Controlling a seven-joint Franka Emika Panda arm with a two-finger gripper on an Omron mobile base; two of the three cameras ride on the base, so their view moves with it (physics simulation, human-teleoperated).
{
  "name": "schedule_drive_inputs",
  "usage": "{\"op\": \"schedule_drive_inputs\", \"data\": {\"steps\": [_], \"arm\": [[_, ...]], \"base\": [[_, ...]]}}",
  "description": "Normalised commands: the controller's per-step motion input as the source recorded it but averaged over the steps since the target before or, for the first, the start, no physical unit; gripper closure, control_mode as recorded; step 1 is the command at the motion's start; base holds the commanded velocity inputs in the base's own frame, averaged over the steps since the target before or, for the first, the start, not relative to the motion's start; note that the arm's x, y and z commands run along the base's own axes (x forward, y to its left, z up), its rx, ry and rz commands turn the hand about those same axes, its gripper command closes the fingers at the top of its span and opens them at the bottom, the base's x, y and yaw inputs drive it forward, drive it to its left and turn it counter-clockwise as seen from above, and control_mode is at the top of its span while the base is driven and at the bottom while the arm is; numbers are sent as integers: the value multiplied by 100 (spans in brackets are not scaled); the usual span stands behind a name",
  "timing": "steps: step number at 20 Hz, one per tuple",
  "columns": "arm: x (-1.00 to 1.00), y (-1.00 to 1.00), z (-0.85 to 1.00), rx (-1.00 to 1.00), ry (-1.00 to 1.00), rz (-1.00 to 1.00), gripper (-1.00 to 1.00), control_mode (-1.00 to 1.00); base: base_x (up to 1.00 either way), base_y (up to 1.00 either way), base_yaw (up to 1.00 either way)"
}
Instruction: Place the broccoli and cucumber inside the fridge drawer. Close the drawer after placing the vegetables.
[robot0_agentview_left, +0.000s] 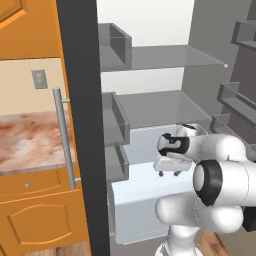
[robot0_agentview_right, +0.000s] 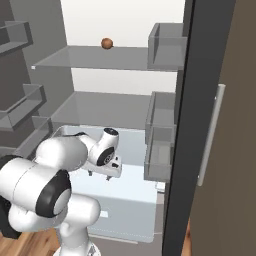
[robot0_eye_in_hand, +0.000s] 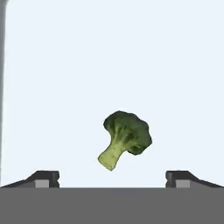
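The broccoli (robot0_eye_in_hand: 124, 138), a dark green floret with a pale stem, lies free on the light floor of the fridge drawer (robot0_eye_in_hand: 109, 57), just beyond and between my fingertips. My gripper (robot0_eye_in_hand: 113, 177) is open, its fingers spread wide and touching nothing. In the base views the gripper (robot0_agentview_left: 170, 173) (robot0_agentview_right: 99, 175) points down into the pulled-out pale fridge drawer (robot0_agentview_left: 135, 207) (robot0_agentview_right: 131, 210). The cucumber is out of view.
A small brown ball (robot0_agentview_right: 106, 43) rests on the upper glass shelf. The open fridge door with its bar handle (robot0_agentview_left: 64, 140) stands at the left, with grey door bins (robot0_agentview_left: 116, 125) beside the drawer. A marbled counter (robot0_agentview_left: 27, 142) lies beyond the door.
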Motion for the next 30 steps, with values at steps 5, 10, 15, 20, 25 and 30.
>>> {"op": "schedule_drive_inputs", "data": {"steps": [5,10,15,20,25,30], "arm": [[-1,2,100,0,-23,0,-100,-100],[-27,11,94,0,-33,0,-100,-100],[-62,0,81,-1,-32,-1,-100,-100],[-90,2,32,0,-16,0,-100,-100],[-40,19,17,-2,-8,-1,-100,-100],[0,1,-2,0,1,0,-100,-100]], "base": [[0,0,0],[0,0,0],[0,0,0],[0,0,0],[0,0,0],[0,0,0]]}}
